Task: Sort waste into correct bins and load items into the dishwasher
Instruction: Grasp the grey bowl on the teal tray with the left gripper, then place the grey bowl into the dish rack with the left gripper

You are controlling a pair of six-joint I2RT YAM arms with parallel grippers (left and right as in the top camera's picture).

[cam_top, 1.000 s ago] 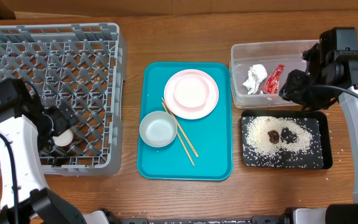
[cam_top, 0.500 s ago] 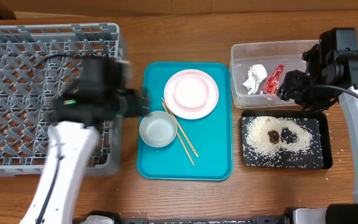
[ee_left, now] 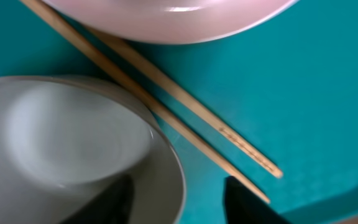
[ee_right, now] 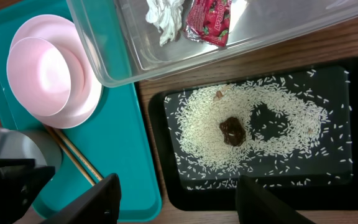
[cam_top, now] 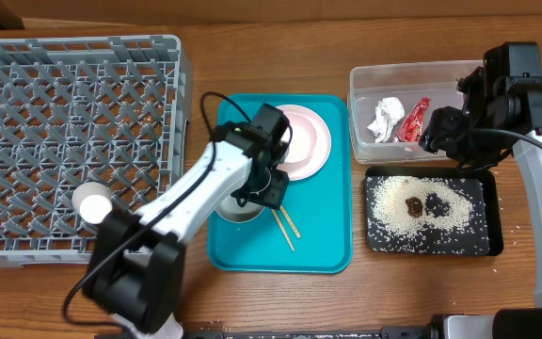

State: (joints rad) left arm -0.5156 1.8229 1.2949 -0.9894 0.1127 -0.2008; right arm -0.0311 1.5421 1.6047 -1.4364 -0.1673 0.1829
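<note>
Overhead, the clear plastic rectangular tub [cam_top: 412,80] holds a crumpled white napkin [cam_top: 385,119] and a shiny red wrapper [cam_top: 414,119] side by side. Just in front of it, the shallow black rectangular tray [cam_top: 473,198] carries scattered white rice grains [cam_top: 389,207] and small brown food lumps [cam_top: 425,203]. The large square grey plastic dish rack [cam_top: 73,42] at the desk's [cam_top: 196,282] left holds a small white cup [cam_top: 92,202] near its front wall. Between them, the large teal serving tray [cam_top: 323,226] bears the round pinkish-white plate [ee_right: 87,99] with the small pink-white dish [ee_right: 42,74] on it, the grey bowl with white inside [ee_left: 73,143] near the tray's left rim, and the thin wooden chopsticks [ee_left: 185,118] slanting between bowl and plate. Bare teal floor shows right of the chopsticks, and a strip of bare desk separates the teal tray from the black tray. The left tool [ee_left: 176,205] stands apart across the bowl's right rim, one finger inside and one outside; contact cannot be told. The right tool [ee_right: 179,202] hangs part open and holding nothing above the black tray's far edge.
</note>
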